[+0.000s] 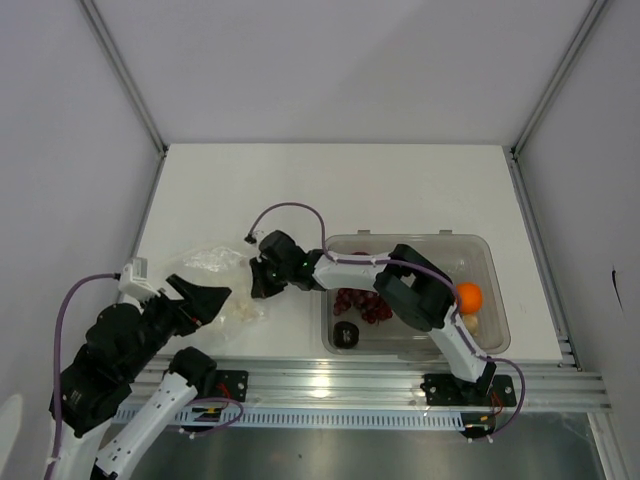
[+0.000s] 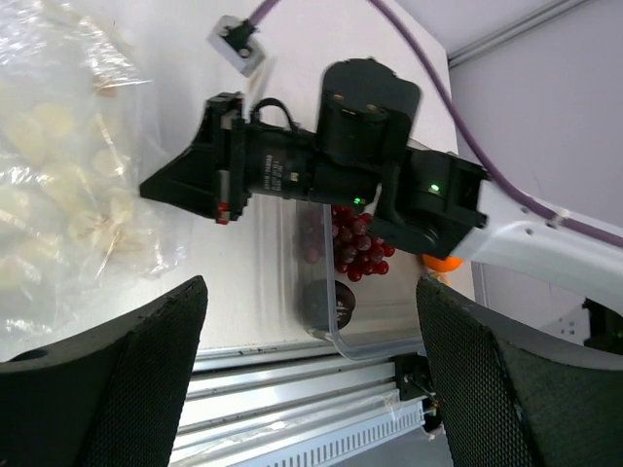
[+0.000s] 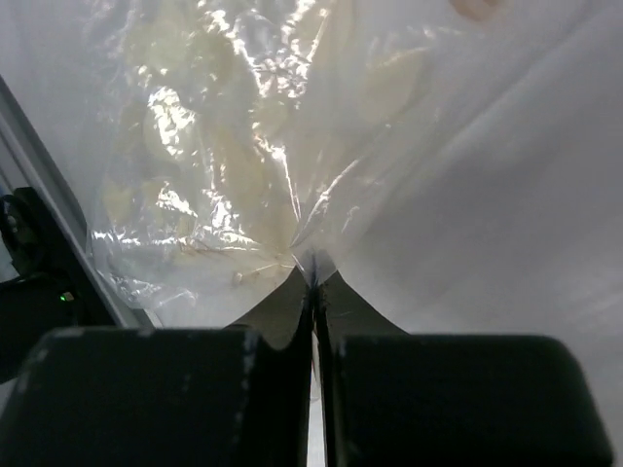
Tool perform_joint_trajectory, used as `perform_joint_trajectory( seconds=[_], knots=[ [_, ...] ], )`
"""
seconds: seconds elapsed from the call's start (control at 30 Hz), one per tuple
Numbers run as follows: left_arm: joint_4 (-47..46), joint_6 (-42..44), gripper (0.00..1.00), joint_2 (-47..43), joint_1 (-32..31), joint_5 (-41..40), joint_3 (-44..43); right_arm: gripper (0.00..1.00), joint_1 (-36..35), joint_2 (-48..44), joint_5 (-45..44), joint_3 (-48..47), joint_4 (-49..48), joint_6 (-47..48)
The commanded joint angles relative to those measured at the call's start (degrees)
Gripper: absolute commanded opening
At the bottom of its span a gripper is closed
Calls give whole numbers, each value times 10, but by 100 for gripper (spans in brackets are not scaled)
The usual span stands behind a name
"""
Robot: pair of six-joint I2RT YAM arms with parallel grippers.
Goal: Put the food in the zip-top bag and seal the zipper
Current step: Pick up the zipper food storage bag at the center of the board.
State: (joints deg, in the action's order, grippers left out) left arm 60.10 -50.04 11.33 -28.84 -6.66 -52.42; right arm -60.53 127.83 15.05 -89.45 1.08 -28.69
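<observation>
The zip-top bag (image 1: 222, 272) lies crumpled on the white table left of the tub, with pale pieces inside; it fills the right wrist view (image 3: 243, 165) and shows in the left wrist view (image 2: 68, 175). I cannot pick out its zipper. My right gripper (image 1: 260, 278) is shut on a fold of the bag's plastic (image 3: 313, 268). My left gripper (image 1: 212, 300) is open and empty, just near-left of the bag. The grape bunch (image 1: 362, 303), black lump (image 1: 346, 333), orange ball (image 1: 469, 296) and beige lump (image 1: 470, 323) lie in the tub. The purple fruit is not clearly visible.
The rigid clear tub (image 1: 495, 270) stands right of centre, and my right arm (image 1: 410, 285) reaches across it. A purple cable runs along my right arm to its wrist camera. A metal rail (image 1: 330, 375) runs along the near edge.
</observation>
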Motion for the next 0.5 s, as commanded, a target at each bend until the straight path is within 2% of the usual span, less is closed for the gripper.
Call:
perform_joint_trajectory(
  seconds=[0.0, 0.2, 0.37, 0.47],
  knots=[
    [-7, -18, 89, 54, 5, 9, -50, 0, 2, -107, -103, 37, -13, 101],
    [-11, -33, 89, 149, 5, 42, -81, 0, -4, -236, -197, 150, -48, 187],
    [-109, 26, 86, 147, 5, 92, -74, 0, -7, -335, -249, 225, -72, 206],
    [-125, 24, 83, 131, 5, 76, -72, 0, -17, -393, -272, 280, -101, 217]
  ],
)
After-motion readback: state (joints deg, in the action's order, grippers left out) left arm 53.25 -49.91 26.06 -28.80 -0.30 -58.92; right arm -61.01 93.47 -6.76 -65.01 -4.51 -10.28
